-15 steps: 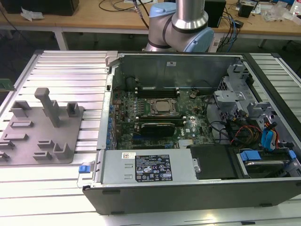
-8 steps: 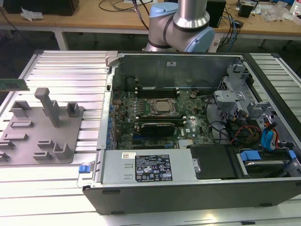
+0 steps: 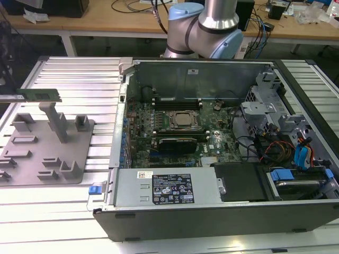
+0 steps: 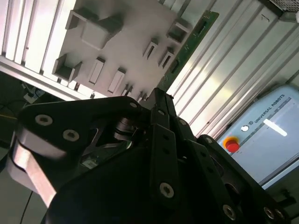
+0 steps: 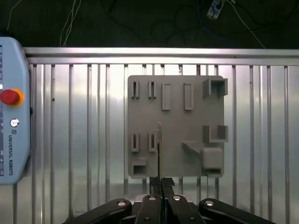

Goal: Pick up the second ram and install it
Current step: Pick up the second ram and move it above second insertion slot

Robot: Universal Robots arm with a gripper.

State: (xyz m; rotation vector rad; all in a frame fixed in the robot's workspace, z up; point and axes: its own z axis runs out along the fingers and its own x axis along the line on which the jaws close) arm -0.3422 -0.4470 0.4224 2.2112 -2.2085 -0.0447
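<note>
the gripper (image 5: 161, 180) is clenched on the second ram (image 5: 159, 149). its black fingers meet near the middle of the stick.

directly beneath the gripper lies a grey fixture plate (image 5: 177, 126) with raised slots, small open boxes and a tall post (image 3: 54, 119). nothing stands between the gripper and the plate. under and around the plate runs a ribbed aluminium table (image 5: 84, 140). off one edge of the plate, well apart from it, a grey-blue teach pendant (image 5: 11, 135) with a red button (image 5: 9, 97) rests on the table. in the exterior view an open computer case (image 3: 212, 211) sits just beside the plate, toward the exterior view's right, with its motherboard (image 3: 180, 127) exposed. the arm (image 3: 212, 21) rises behind the case.

the second ram reaches straight out on both sides of the fingertips and hangs over the plate. in the first wrist view it is seen edge-on, as a thin line between two pairs of the plate's slots. in the exterior view it lies level, just above the top of the post, and i cannot tell whether it touches the post.

it is a long, narrow, flat green board, and the second wrist view shows small dark chips along its face (image 4: 189, 49).
</note>
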